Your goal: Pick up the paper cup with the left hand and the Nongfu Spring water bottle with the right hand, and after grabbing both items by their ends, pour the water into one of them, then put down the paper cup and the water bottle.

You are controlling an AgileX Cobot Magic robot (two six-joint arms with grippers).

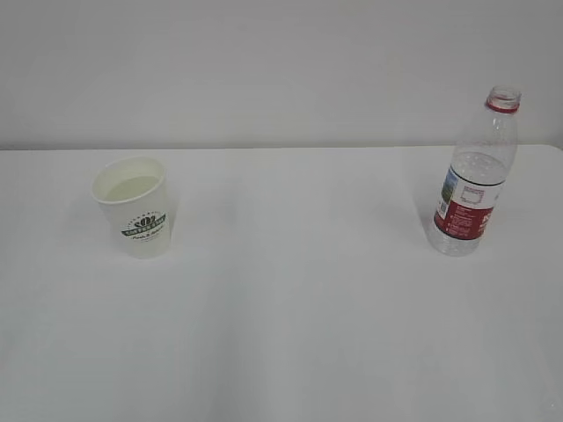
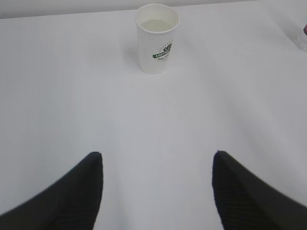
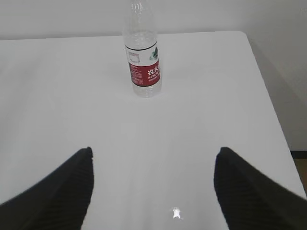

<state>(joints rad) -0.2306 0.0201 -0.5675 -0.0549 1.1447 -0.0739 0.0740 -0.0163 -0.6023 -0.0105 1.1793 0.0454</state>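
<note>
The white paper cup [image 1: 135,207] with a dark green logo stands upright on the left of the table, clear liquid showing inside it. In the left wrist view the paper cup [image 2: 156,39] is far ahead of my left gripper [image 2: 157,154], which is open and empty. The Nongfu Spring water bottle [image 1: 475,176] stands upright at the right, uncapped, with a red neck ring and a red-and-white label. The right wrist view shows the bottle [image 3: 142,52] well ahead of my right gripper [image 3: 154,149], open with nothing between its fingers. Neither arm appears in the exterior view.
The white table [image 1: 290,316] runs up to a pale wall behind. Its right edge and rounded far corner [image 3: 247,40] lie just right of the bottle, with floor beyond. A small bright speck [image 3: 176,213] sits on the table near the right gripper.
</note>
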